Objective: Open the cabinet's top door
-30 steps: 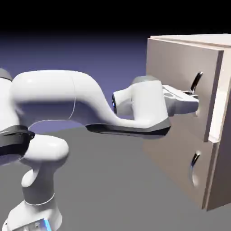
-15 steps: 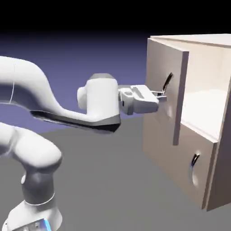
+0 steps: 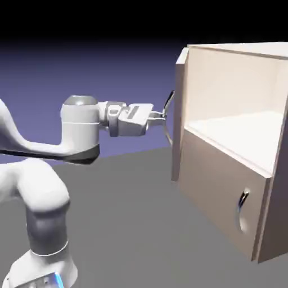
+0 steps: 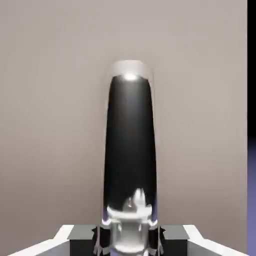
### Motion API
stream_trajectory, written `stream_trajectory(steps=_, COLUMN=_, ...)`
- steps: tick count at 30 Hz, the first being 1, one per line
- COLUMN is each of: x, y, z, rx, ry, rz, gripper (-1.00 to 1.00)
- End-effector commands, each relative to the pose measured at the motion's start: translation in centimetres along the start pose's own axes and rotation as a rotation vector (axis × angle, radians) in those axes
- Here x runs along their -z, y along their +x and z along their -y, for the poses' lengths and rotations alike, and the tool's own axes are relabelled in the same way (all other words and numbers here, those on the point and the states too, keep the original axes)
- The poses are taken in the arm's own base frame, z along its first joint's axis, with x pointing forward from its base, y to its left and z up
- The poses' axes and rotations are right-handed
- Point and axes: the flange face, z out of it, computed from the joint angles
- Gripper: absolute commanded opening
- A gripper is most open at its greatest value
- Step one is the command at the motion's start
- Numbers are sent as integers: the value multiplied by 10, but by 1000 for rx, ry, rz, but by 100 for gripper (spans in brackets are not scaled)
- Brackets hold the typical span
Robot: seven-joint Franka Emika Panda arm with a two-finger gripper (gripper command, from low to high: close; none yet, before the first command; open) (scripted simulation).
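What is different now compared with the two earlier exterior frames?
The top door has swung much wider, its free edge moving toward the exterior view's left and exposing the pale interior. The hand moved left with it, closed on the curved upper handle throughout. Nothing was let go. The lower panel stayed shut, and the cabinet body stayed put.

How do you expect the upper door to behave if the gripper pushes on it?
The upper door would probably swing as one stiff piece, being a flat, thick-edged panel. It seems unlikely to tip or drop, since its far edge meets the cabinet.
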Motion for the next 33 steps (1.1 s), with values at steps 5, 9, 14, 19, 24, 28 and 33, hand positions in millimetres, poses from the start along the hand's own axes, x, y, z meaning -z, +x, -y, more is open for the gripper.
stream_trajectory(steps=5, x=29, y=-7, z=7, rx=0, ry=-46, rz=-46, gripper=-100)
stream_trajectory(steps=9, x=53, y=-15, z=15, rx=0, ry=-85, rz=-84, gripper=-100)
stream_trajectory(steps=14, x=84, y=-26, z=26, rx=0, ry=-136, rz=-135, gripper=-100)
stream_trajectory(steps=19, x=117, y=-40, z=40, rx=0, ry=-194, rz=-193, gripper=-100)
stream_trajectory(steps=24, x=155, y=-60, z=60, rx=0, ry=-263, rz=-263, gripper=-100)
stream_trajectory(steps=28, x=188, y=-80, z=80, rx=0, ry=-327, rz=-326, gripper=-100)
stream_trajectory(steps=33, x=223, y=-107, z=107, rx=0, ry=-404, rz=-404, gripper=-100)
